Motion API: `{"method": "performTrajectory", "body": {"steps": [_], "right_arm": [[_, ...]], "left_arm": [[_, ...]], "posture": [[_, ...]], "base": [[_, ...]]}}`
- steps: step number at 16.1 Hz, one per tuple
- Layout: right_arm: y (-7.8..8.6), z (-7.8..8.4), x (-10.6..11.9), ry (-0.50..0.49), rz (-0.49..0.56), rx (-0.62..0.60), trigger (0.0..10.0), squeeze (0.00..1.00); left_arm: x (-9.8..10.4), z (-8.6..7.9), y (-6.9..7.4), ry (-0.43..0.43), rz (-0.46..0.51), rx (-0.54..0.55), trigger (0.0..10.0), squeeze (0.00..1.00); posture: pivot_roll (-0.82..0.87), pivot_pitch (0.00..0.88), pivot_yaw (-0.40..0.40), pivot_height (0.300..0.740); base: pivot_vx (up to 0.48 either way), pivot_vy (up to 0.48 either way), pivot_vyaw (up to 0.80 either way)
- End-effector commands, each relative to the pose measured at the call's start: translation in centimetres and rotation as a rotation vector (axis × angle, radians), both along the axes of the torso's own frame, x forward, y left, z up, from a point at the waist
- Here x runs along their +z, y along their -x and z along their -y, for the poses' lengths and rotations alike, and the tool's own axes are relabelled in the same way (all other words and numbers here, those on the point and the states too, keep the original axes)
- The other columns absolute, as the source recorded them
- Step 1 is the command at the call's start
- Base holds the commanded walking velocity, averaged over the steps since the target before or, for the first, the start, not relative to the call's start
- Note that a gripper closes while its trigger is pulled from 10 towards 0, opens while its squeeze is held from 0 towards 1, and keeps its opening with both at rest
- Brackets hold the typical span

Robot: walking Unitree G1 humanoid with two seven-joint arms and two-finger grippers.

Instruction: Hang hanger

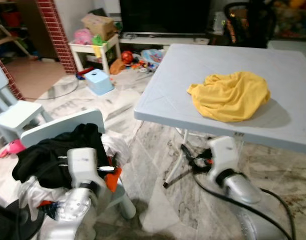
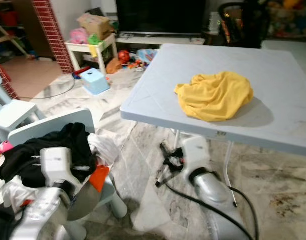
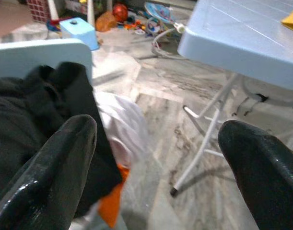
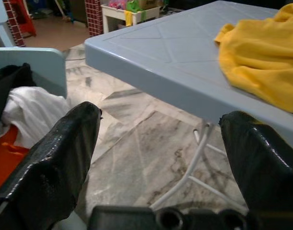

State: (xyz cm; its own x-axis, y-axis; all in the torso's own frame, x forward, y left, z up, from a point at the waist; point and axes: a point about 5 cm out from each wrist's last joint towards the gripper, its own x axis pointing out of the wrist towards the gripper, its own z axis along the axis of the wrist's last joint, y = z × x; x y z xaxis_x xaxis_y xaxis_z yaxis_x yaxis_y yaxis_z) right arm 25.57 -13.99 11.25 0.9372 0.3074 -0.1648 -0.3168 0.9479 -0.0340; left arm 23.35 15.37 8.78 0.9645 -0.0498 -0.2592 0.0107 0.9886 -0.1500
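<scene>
A crumpled yellow garment (image 1: 230, 95) lies on the light blue folding table (image 1: 193, 65). To the left, a pale blue child's chair (image 1: 62, 125) holds a pile of black, white and orange clothes (image 1: 52, 155). My left gripper (image 3: 158, 127) hovers open just over that pile, with nothing between its fingers. My right gripper (image 4: 160, 115) is open too. It is in front of the table's near edge, a little above the tabletop's height, pointing toward the chair and the table legs. I make out no hanger.
A second pale chair (image 1: 12, 112) stands at the far left. Beyond are a small white table with toys (image 1: 95, 47), a blue box (image 1: 99, 81) on the marble floor, a red brick pillar (image 1: 57, 35) and a TV (image 1: 165, 15).
</scene>
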Motion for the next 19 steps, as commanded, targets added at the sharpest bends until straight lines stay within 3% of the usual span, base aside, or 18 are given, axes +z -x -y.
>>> {"method": "performTrajectory", "body": {"steps": [1,3,9,14,19], "right_arm": [[0.0,-0.7,0.4,-0.019,0.014,0.033,10.0,0.00],[-0.1,-0.6,0.4,-0.008,0.015,0.040,10.0,0.00],[-0.2,-0.9,0.4,0.000,0.024,0.047,10.0,0.00],[-0.2,-0.7,0.5,-0.016,0.020,0.031,10.0,0.00],[-0.3,-0.9,0.5,-0.033,0.015,0.034,10.0,0.00]], "left_arm": [[0.0,-1.6,0.4,-0.059,-0.017,0.073,10.0,0.00],[0.0,-1.6,0.4,-0.063,-0.016,0.071,10.0,0.00],[0.1,-1.3,0.1,-0.054,-0.010,0.049,10.0,0.00],[0.3,-0.9,0.0,-0.035,-0.003,0.030,10.0,0.00],[-0.9,-1.3,-0.3,-0.041,-0.081,0.072,10.0,0.00]], "posture": [[-0.03,0.000,0.017,0.740],[-0.03,0.000,0.015,0.740],[-0.03,0.000,0.017,0.740],[-0.04,0.000,0.021,0.740],[-0.05,0.000,0.015,0.740]], "base": [[0.000,0.000,0.00],[0.000,0.000,0.00],[0.000,0.000,0.76],[0.000,0.000,0.00],[0.000,0.000,0.00]]}}
